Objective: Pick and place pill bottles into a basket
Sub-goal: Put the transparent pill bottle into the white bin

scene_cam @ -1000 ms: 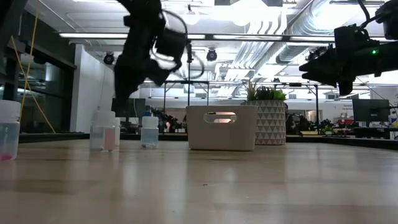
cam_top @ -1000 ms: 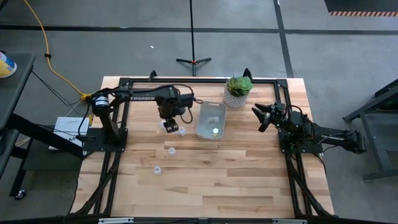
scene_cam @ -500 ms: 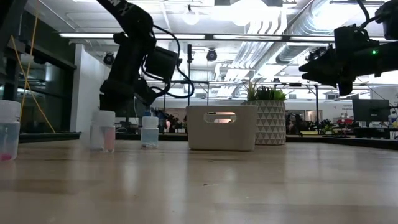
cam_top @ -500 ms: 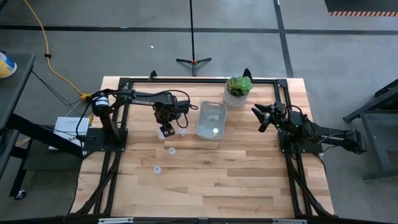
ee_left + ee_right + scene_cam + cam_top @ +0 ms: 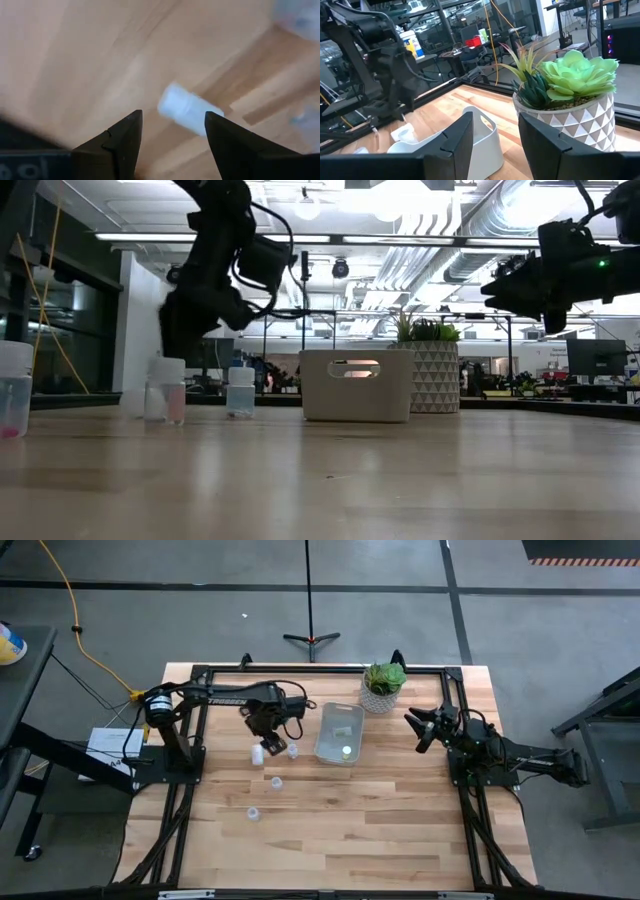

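Several small white pill bottles are on the wooden table: one point(image 5: 257, 754) lying on its side beside my left gripper, one point(image 5: 293, 751) near the basket, and two nearer the front point(image 5: 275, 782) point(image 5: 254, 812). The clear greyish basket point(image 5: 340, 733) holds one bottle point(image 5: 346, 751). My left gripper point(image 5: 268, 745) is open, pointing down over the table left of the basket. In its wrist view point(image 5: 172, 114) a bottle point(image 5: 187, 109) shows just beyond the gap between the fingers, untouched. My right gripper point(image 5: 425, 730) is open and empty, held above the table at the right.
A white pot with a green plant point(image 5: 383, 688) stands at the far edge, right of the basket. Black frame rails point(image 5: 190, 740) run along the table's left and right sides. Bare wood lies toward the near edge.
My left gripper has moved a little toward the table's left edge, away from the basket, staying open. In the low view it dipped toward the table. No bottle has been lifted.
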Tool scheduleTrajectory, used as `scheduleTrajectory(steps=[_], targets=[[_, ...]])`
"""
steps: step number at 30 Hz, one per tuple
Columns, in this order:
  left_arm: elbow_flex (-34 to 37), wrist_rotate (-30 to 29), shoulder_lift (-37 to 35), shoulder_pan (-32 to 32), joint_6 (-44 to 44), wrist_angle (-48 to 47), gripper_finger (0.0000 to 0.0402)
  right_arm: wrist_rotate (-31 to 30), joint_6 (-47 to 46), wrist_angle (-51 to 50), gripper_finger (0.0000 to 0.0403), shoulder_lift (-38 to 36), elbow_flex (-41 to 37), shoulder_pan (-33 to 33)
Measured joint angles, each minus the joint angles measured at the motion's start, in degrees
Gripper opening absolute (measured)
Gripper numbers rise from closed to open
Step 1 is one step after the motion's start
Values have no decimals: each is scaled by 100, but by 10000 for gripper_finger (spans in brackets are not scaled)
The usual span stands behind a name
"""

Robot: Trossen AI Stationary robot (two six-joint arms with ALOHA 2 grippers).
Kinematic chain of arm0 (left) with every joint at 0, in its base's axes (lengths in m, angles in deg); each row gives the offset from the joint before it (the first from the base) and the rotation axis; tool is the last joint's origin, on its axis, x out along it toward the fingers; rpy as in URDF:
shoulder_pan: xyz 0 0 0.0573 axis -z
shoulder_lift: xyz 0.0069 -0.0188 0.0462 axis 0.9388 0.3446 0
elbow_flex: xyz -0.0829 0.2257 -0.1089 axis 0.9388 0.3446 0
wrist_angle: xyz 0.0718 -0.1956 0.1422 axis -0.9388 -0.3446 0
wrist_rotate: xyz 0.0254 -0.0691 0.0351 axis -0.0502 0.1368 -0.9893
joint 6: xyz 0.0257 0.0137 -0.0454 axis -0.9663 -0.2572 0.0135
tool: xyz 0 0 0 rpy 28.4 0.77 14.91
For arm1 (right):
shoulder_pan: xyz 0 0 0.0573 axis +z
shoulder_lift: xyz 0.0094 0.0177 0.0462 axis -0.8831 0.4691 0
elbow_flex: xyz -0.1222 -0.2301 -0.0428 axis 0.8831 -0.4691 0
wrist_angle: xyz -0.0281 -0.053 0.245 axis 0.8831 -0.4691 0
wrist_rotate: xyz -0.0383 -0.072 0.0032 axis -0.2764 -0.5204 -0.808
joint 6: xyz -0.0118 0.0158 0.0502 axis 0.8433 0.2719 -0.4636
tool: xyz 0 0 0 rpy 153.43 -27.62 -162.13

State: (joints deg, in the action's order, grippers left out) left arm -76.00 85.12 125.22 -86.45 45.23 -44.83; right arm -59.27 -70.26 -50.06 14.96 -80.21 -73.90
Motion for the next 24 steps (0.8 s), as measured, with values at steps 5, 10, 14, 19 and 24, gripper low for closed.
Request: scheduleTrajectory(steps=[5, 10, 14, 19, 24], targets=[[150, 33, -48, 244, 1817, -173, 248, 11, -197, -3, 149, 4, -1, 0], [418, 112, -47, 547, 2663, 224, 248, 32, -273, -6, 149, 4, -1, 0], [624, 166, -47, 629, 3064, 601, 248, 33, -269, -6, 149, 4, -1, 2], [966, 183, -47, 612, 3430, 928, 248, 72, -264, -7, 149, 3, -1, 1], [1315, 247, -47, 614, 3681, 1228, 248, 184, -262, -18, 149, 4, -1, 0]])
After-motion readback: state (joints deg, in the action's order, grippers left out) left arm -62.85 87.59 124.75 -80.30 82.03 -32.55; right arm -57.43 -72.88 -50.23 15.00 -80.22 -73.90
